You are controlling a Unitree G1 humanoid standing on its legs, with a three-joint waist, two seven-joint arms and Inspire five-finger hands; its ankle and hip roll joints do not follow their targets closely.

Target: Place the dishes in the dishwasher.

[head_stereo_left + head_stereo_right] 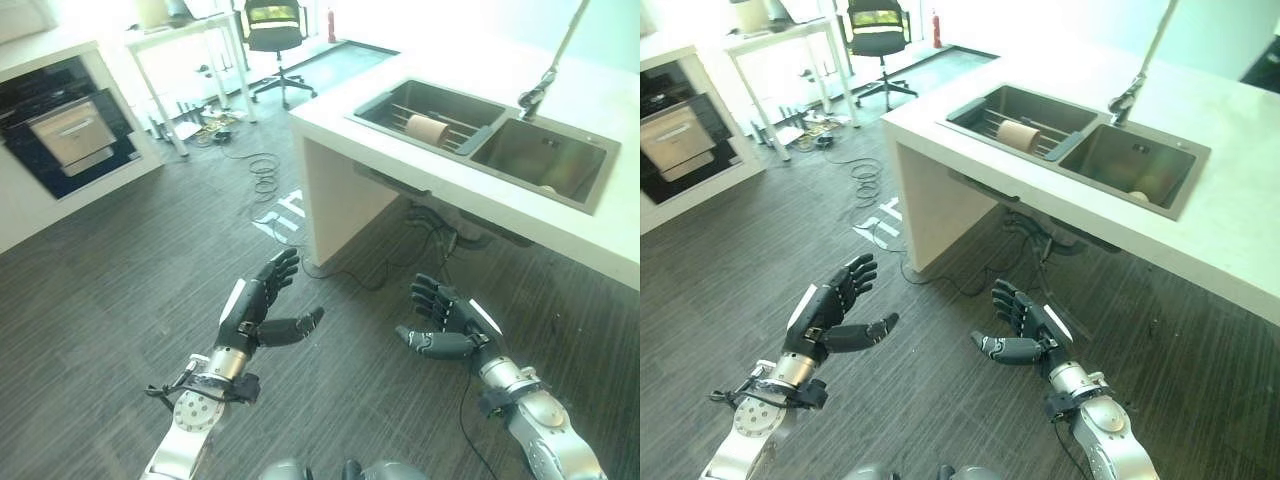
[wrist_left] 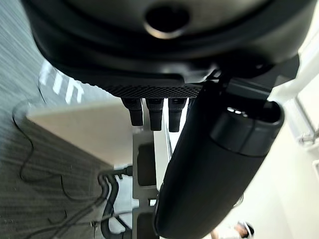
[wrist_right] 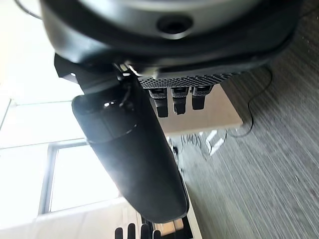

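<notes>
A tan cup [image 1: 428,129] lies on its side on the rack in the left basin of the steel sink [image 1: 400,101], set in a white counter [image 1: 330,120]. A small pale round thing [image 1: 547,189] shows at the near edge of the right basin. The dark dishwasher [image 1: 65,125] stands far left with its door shut. My left hand [image 1: 255,310] and right hand [image 1: 450,325] hover open over the dark wood floor, palms facing each other, holding nothing. Both are well short of the sink. The left thumb [image 2: 219,164] and right thumb [image 3: 129,154] stick out straight.
A faucet [image 1: 545,90] rises behind the sink. Cables [image 1: 262,175] loop on the floor between the counter and a white table [image 1: 180,60]. An office chair [image 1: 275,35] stands at the back. Pipes and wires hang under the counter [image 1: 440,225].
</notes>
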